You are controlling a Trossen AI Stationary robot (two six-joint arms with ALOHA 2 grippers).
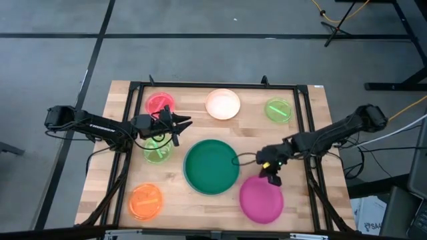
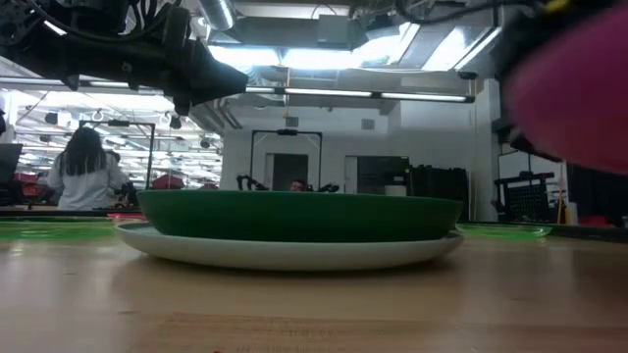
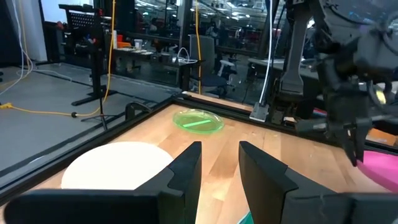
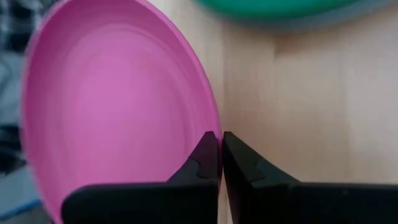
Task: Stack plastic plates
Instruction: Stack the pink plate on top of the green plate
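Observation:
The magenta plate (image 1: 261, 200) is near the table's near right and shows high up in the low view (image 2: 579, 88), off the table; my right gripper (image 1: 272, 177) (image 4: 221, 138) is shut on its rim. The dark green plate (image 1: 211, 167) (image 2: 299, 214) rests nested in a pale plate (image 2: 285, 253) at the table's middle. My left gripper (image 1: 181, 123) (image 3: 219, 149) is open in the air between the red plate (image 1: 160, 103) and a lime plate (image 1: 157, 151). The peach plate (image 1: 222, 104) (image 3: 118, 165), a second lime plate (image 1: 279, 110) (image 3: 199, 121) and the orange plate (image 1: 146, 201) lie flat on the table. My right gripper pinches the magenta plate's rim (image 4: 211, 124) between its two fingers, on the plate's far edge (image 1: 267, 181). The fingers come from above, pointing down. The plate is tilted in the hold and lifted off the table, as the low view shows.
A black frame (image 1: 133, 133) runs along the table's left, far and right sides. Bare wood lies between the peach plate and the dark green plate. A person (image 2: 83, 172) stands in the room far behind the table.

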